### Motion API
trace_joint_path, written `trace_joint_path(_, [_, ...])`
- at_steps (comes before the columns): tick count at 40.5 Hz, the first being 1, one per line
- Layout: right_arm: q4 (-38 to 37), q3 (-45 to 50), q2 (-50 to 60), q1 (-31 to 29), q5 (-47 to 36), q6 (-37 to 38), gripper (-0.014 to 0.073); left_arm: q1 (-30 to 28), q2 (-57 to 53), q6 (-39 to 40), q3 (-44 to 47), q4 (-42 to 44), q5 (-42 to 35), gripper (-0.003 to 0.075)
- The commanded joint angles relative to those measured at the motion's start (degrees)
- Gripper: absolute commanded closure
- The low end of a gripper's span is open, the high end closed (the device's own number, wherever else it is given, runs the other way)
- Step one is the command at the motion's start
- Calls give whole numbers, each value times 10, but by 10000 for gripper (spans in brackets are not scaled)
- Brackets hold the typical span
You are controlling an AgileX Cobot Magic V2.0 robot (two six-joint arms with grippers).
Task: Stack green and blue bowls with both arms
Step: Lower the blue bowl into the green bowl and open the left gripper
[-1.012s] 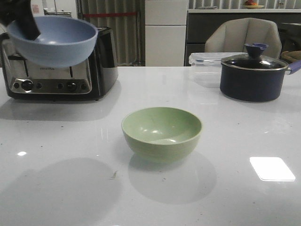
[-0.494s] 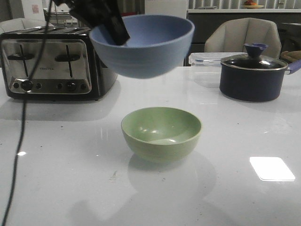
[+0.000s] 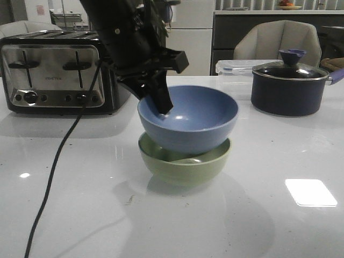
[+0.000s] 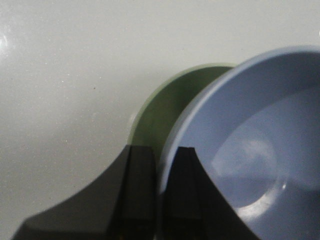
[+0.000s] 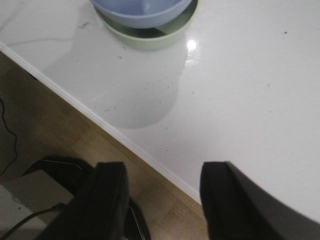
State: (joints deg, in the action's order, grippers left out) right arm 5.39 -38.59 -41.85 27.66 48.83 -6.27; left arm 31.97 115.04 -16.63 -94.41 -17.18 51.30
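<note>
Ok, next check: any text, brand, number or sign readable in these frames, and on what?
Toaster: a small brand mark on its front face, above the knobs, too small and blurred to read.
Blue bowl, green bowl, dark pot, clear lidded container: no markings visible.
Left and right wrist views: no text.
Nothing can be quoted.

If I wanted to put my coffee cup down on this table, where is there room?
The near part of the table, in front of the green bowl, is bare, and so is the stretch between the bowls and the dark pot. The back is crowded: toaster, left gripper on the blue bowl, plastic container.
</note>
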Motion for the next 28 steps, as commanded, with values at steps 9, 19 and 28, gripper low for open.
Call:
trace_joint_path(9, [-3,-16,4,-2,-29,1,144,3,-15,1,-22,-7,-39,617])
trace_joint_path(19, [-3,-16,4,-2,-29,1,144,3,-15,1,-22,-7,-35,430])
trace_joint_path(28, [-3,-16,4,-2,-29,1,144,3,-15,1,-22,-7,-35,220])
